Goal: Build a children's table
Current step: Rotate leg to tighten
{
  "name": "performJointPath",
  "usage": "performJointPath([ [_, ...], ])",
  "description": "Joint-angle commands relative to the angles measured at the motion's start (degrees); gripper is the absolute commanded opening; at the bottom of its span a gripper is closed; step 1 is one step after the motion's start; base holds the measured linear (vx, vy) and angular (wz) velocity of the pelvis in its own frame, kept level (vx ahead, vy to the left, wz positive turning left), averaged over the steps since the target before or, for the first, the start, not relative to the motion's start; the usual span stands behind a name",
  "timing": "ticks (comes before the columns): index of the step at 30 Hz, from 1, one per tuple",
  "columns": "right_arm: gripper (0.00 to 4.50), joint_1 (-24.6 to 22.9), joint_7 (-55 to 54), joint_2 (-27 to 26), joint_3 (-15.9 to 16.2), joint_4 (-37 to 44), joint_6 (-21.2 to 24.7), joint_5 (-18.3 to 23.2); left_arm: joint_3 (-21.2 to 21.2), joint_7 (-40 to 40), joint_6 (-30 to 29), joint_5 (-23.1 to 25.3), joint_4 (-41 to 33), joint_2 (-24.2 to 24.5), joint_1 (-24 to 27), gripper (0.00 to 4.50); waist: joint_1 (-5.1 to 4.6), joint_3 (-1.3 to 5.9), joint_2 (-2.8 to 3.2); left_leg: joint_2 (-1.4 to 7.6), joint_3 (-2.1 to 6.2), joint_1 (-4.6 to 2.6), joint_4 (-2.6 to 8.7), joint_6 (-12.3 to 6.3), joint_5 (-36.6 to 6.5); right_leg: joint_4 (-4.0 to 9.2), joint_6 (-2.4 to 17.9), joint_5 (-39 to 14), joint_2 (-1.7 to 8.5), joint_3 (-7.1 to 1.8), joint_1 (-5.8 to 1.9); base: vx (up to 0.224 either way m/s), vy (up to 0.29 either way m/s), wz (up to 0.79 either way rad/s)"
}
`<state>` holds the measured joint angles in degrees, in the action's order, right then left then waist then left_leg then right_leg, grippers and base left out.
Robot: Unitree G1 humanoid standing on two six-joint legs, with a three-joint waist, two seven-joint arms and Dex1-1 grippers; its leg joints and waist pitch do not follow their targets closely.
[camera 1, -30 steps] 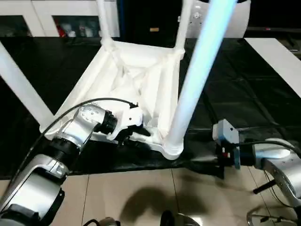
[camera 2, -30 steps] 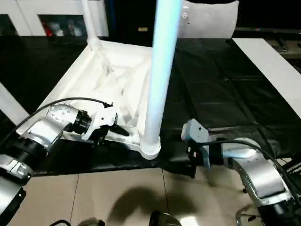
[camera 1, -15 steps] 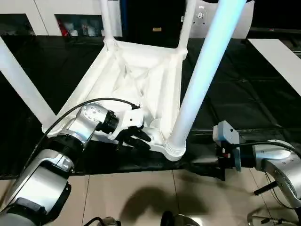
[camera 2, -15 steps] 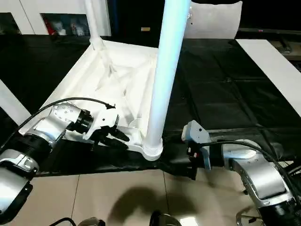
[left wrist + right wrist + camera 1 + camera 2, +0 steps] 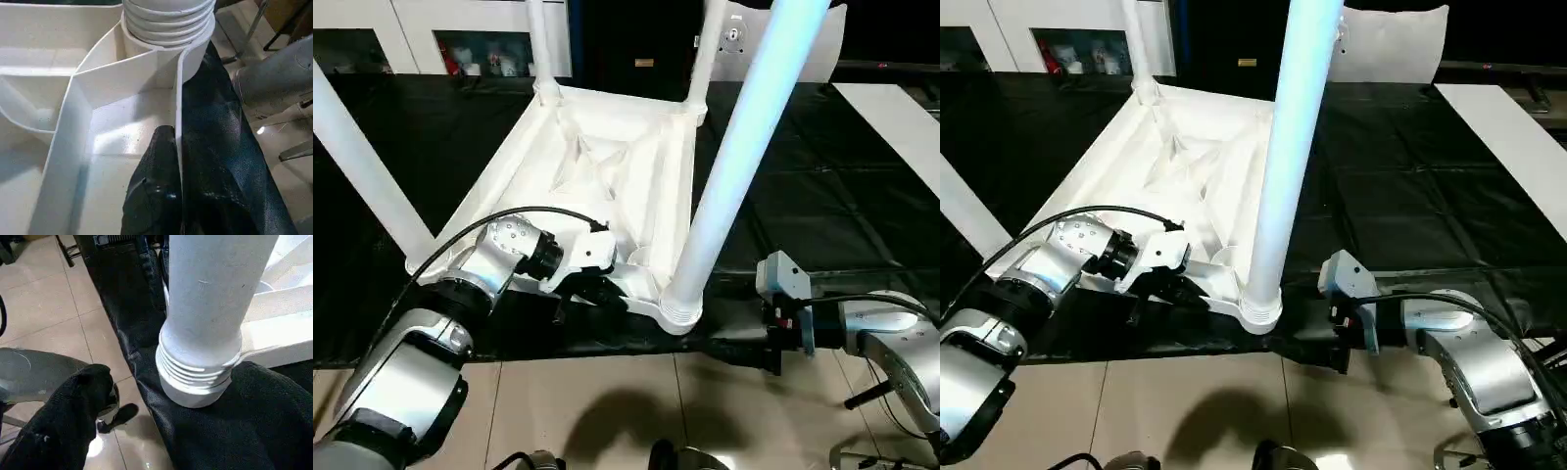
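Table top [image 5: 597, 166] lies upside down on the black-covered bench [image 5: 822, 176], ribbed underside up, four legs standing in their corner sockets; near-right leg [image 5: 734, 147] rises beside both arms. Head views: left tool [image 5: 590, 290] sits at the top's near edge, right tool [image 5: 741, 351] apart from the leg, low to its right. Left wrist view adds what the head misses: fingers [image 5: 154, 196] narrowed onto the thin edge wall, gripping it, just below the threaded socket. Right wrist view: leg's threaded collar [image 5: 198, 372] seated; right tool's opening cannot be told. Likely step: bracing while checking the last leg; next, closing the right tool on the near-right leg's base.
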<state>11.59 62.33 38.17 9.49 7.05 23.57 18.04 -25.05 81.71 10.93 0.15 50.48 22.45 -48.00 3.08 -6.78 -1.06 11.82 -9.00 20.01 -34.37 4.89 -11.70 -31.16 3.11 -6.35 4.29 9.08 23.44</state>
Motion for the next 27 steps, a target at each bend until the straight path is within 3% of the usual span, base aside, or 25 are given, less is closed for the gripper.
performJointPath([
  [1, 4.5, 1.38, -2.23, -1.04, -0.49, -0.03, -0.54, -0.91, 2.78, -3.26, -3.5, -0.84, -1.21, -0.36, 0.8, 0.06, 0.13, 5.5, -0.09, 0.94, -0.08, 0.2, 3.62, -5.38, -6.37, 4.25, 2.39, -26.05, 4.04, -3.03, -4.35, 0.0, 0.0, 0.0],
  [4, 4.5, 2.24, -4.72, -2.22, -1.1, -1.58, -1.64, -2.07, 4.38, -5.72, -8.88, -2.44, -5.21, -0.35, 3.53, 0.06, -0.13, 5.43, -0.08, 1.04, -0.1, 0.2, 3.65, -4.79, -6.4, 4.02, 3.17, -26.61, 4.22, -3.02, -4.35, 0.0, 0.0, 0.0],
  [7, 4.5, 3.25, -6.3, -2.68, -1.02, -3.8, -2.57, -3.59, 4.89, -5.97, -11.88, -3.5, -9.77, 0.12, 6.26, 0.06, -0.52, 5.34, -0.24, 0.73, -0.17, 0.34, 3.59, -5.28, -6.51, 4.24, 2.19, -28.22, 4.07, -2.98, -4.34, 0.0, 0.0, 0.0],
  [8, 4.5, 3.62, -6.54, -2.84, -1.06, -4.38, -2.67, -3.73, 4.57, -5.38, -11.51, -3.38, -10.96, 0.49, 6.97, 0.06, -1.0, 5.26, -0.41, 0.64, -0.19, 0.52, 3.58, -5.53, -6.52, 4.4, 1.88, -28.65, 4.0, -2.93, -4.28, 0.0, 0.0, 0.0],
  [13, 4.33, 5.66, -4.03, -4.54, -1.68, -7.24, -3.92, -1.21, 2.87, -1.43, -8.84, -2.42, -14.28, 2.15, 9.14, 0.02, -1.75, 5.38, -0.09, 0.51, -0.24, 0.38, 3.48, -6.64, -6.92, 4.47, 1.13, -28.87, 3.83, -2.89, -4.06, 0.0, 0.0, 0.0],
  [19, 3.83, 10.43, 4.2, -7.17, -0.79, -14.06, -4.94, 3.36, 1.88, 0.89, -8.6, -1.19, -16.59, 3.03, 8.44, 0.0, -1.74, 5.68, 0.04, 1.23, -0.06, 0.58, 3.52, -7.89, -4.48, 3.3, 4.26, -23.32, 3.97, -3.36, -4.11, 0.0, 0.0, 0.0],
  [23, 3.46, 12.25, 6.73, -7.92, 0.36, -16.55, -5.42, 3.35, 1.03, 1.72, -7.15, -0.16, -15.67, 3.24, 7.43, 0.0, -1.28, 5.83, 0.2, 1.35, -0.16, 0.62, 3.41, -8.56, -2.41, 2.64, 6.15, -19.74, 4.0, -3.63, -4.03, 0.0, 0.0, 0.0],
  [27, 3.15, 14.62, 8.73, -9.01, 1.31, -20.24, -6.75, 2.44, 0.8, 2.66, -6.65, 0.27, -15.39, 3.32, 6.74, 0.0, -1.26, 5.58, 0.2, 1.23, -0.31, 0.65, 3.48, -7.85, -3.79, 2.96, 6.14, -21.91, 4.0, -3.54, -4.03, 0.0, 0.0, 0.0],
])
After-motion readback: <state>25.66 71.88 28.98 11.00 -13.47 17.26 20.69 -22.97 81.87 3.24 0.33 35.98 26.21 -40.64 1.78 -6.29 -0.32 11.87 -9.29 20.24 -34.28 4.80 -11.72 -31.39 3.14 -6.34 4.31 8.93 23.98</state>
